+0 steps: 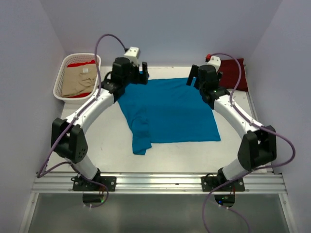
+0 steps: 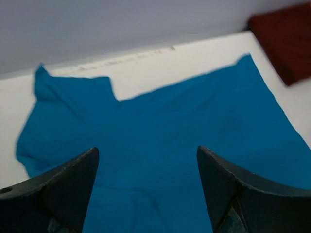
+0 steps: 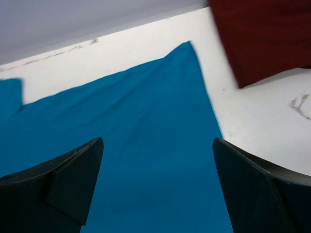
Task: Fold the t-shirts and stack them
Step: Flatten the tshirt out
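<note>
on the white tabletop (image 1: 107, 141) the teal-blue t-shirt (image 1: 170, 111) lies spread, not yet folded. the maroon t-shirt (image 1: 235, 73) seems folded at far right. the beige t-shirt (image 1: 77, 82) and red t-shirt (image 1: 80, 63) wait in the basket (image 1: 60, 92). left claw (image 2: 148, 160) and right claw (image 3: 158, 150) hang wide open, empty.

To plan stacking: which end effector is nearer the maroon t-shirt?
Right. The right end effector is beside the maroon t-shirt; the left end effector is much farther left.

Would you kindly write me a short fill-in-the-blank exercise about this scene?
The soft teal-blue t-shirt lies spread on the ____.
The beige cloth t-shirt lies in the white slotted plastic ____.
The folded dark maroon t-shirt lies in the far ____ corner.
The left fingers and right fingers stand ____.
Missing: table; basket; right; open.
</note>
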You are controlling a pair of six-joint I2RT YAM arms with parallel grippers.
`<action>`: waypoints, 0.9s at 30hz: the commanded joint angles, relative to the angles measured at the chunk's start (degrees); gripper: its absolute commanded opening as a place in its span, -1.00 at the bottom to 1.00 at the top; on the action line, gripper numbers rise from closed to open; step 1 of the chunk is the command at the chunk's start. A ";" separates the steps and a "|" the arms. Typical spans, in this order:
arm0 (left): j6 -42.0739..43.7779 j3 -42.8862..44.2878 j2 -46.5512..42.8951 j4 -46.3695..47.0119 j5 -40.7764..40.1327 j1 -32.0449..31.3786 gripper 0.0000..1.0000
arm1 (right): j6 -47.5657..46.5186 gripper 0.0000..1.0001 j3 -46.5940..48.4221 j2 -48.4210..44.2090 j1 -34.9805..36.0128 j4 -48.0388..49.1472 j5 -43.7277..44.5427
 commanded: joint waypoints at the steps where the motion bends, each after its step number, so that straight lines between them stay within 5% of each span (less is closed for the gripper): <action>1: -2.36 -7.88 -1.97 -11.39 -4.70 -7.20 0.65 | 3.24 0.97 -4.20 -6.33 0.66 -9.69 -11.93; 5: -4.20 -15.77 -3.82 -17.64 -11.64 -15.02 0.61 | 3.06 0.97 -11.66 -11.45 1.27 -13.20 -18.47; 20: -7.46 -20.72 -2.95 -16.68 -18.78 -18.02 0.58 | 5.52 0.61 -17.13 -10.85 1.19 -15.32 -20.59; 24: -7.37 -20.20 -1.72 -16.24 -18.96 -19.52 0.57 | 7.72 -0.09 -16.61 -5.23 1.27 -16.99 -20.85; 25: -7.63 -19.76 -1.28 -16.50 -19.48 -19.78 0.56 | 8.16 -0.81 -16.43 -3.13 1.19 -17.26 -21.29; 27: -7.72 -19.84 -1.01 -16.42 -19.40 -20.75 0.55 | 9.73 -1.00 -16.52 -1.62 1.18 -17.35 -22.08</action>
